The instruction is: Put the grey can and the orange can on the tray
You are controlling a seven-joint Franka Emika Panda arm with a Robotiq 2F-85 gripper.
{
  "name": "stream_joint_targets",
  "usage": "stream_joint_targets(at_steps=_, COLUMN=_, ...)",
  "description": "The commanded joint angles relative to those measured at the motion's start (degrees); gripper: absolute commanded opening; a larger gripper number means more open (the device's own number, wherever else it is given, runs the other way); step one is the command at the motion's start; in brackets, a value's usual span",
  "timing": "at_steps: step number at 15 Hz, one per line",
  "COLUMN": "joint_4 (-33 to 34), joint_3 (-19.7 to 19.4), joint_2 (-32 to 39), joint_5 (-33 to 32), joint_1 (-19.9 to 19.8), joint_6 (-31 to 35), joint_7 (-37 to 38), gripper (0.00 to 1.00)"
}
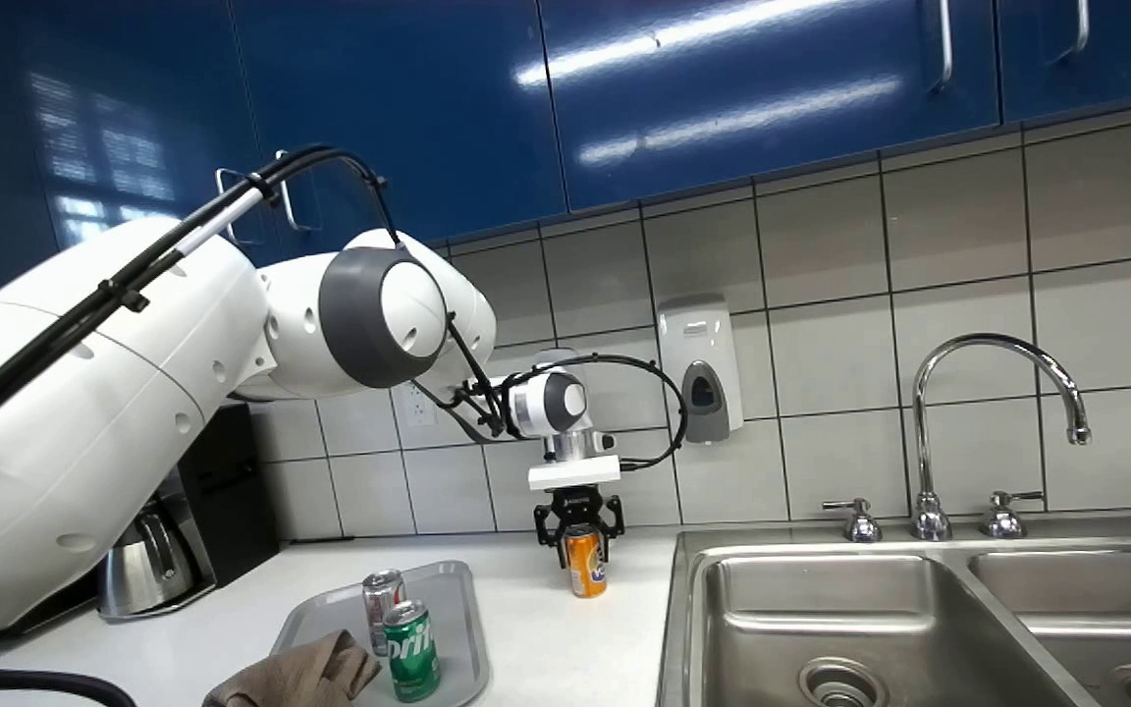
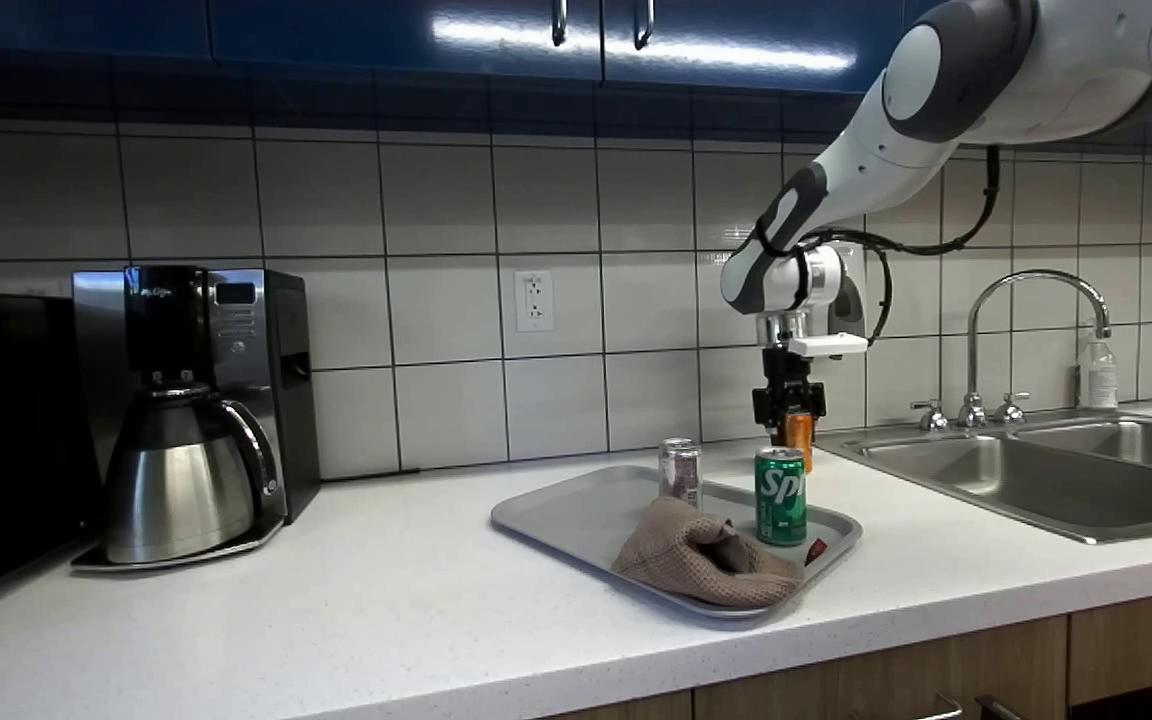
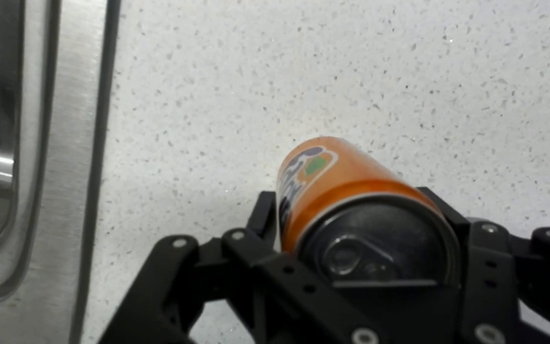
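Note:
The orange can point(image 1: 587, 565) appears to stand upright on the counter between the tray and the sink. It also shows in an exterior view behind the green can point(image 2: 798, 432). My gripper point(image 1: 584, 558) points down over it, with a finger against each side. In the wrist view the fingers point(image 3: 349, 192) close in on the can's sides, and its dark lid point(image 3: 375, 239) lies between them. The grey can point(image 1: 382, 589) stands upright on the tray point(image 1: 456, 589), near its back edge. It also shows in an exterior view point(image 2: 680, 468), its base hidden by a cloth.
The green can point(image 2: 781, 497) stands on the tray point(image 2: 566, 510), beside a crumpled brown cloth point(image 2: 701, 560) and a small red piece point(image 2: 816, 550). The steel sink point(image 1: 680, 628) lies right beside the orange can. A coffee maker point(image 2: 291, 400) stands at the back. A soap dispenser point(image 1: 703, 368) hangs on the wall.

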Motion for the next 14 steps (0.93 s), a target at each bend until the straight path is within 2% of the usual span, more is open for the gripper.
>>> stream_joint_targets(at_steps=1, joint_4=0.26, joint_3=0.35, joint_2=-0.01, joint_5=-1.00, joint_1=0.10, joint_6=0.53, joint_7=0.67, gripper=0.43)
stream_joint_targets(at_steps=8, joint_4=-2.40, joint_3=0.54, joint_2=-2.51, joint_5=-1.64, joint_1=0.62, joint_6=2.32, joint_7=-0.04, gripper=0.42)
stream_joint_targets(at_steps=14, joint_4=-6.62, joint_3=1.03, joint_2=-6.13, joint_5=-1.94, joint_1=2.02, joint_6=8.19, joint_7=-0.28, gripper=0.42)
